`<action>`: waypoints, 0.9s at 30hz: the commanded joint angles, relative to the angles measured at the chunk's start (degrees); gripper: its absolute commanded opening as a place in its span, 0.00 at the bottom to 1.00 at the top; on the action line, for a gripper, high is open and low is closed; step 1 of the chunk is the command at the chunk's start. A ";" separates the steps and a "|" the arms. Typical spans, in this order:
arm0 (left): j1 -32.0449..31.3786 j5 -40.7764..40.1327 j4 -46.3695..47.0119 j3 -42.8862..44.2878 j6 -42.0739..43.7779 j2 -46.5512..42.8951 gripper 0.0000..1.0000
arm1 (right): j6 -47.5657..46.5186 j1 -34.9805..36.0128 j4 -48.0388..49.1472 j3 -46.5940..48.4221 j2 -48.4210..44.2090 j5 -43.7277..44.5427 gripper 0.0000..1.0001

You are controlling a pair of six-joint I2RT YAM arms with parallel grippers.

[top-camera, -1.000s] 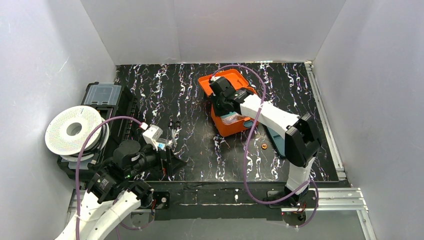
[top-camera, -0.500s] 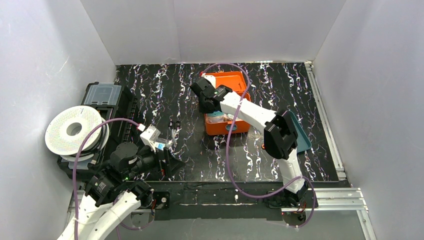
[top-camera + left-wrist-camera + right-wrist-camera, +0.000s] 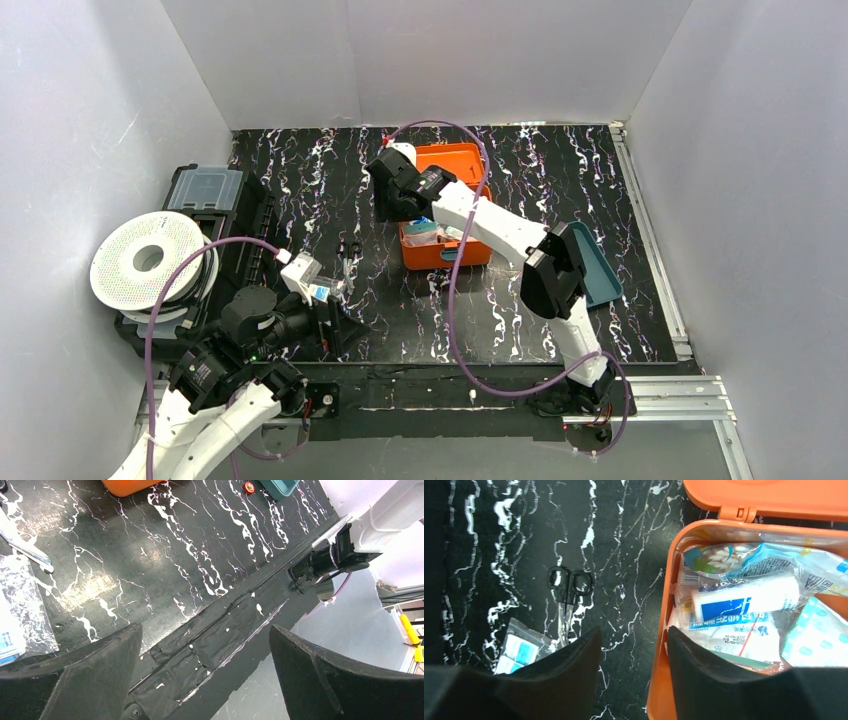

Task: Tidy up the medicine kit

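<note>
White walls enclose a black, white-veined surface (image 3: 320,190). From above, the medicine kit (image 3: 445,254) is seen at the centre back with its lid thrown open, so that the contents can be reached. The right claw (image 3: 388,208) is hung at its left edge, while the left claw (image 3: 342,322) is parked high near the front, out of the way.

At the left wrist, the left claw (image 3: 204,635) is spread wide over bare surface, with nothing between its fingers.

At the right wrist, the right claw (image 3: 634,640) is parted and empty, held over the kit's left wall. A bandage roll (image 3: 744,600) and pouches are packed inside. Scissors (image 3: 569,587) and a sachet (image 3: 519,647) lie outside on the surface, presumably awaiting collection.
</note>
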 commanded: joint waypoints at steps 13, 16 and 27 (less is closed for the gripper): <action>-0.33 -6.49 -2.21 0.77 -1.39 1.13 0.98 | -12.27 1.00 18.53 -26.16 -28.78 -15.79 0.62; -0.29 -8.43 -2.98 1.07 -1.88 2.27 0.98 | -11.79 1.26 21.49 -33.80 -34.83 -18.47 0.62; -0.34 -9.96 -3.46 1.48 -2.23 6.14 0.98 | -11.22 1.46 6.20 -53.17 -57.69 1.23 0.68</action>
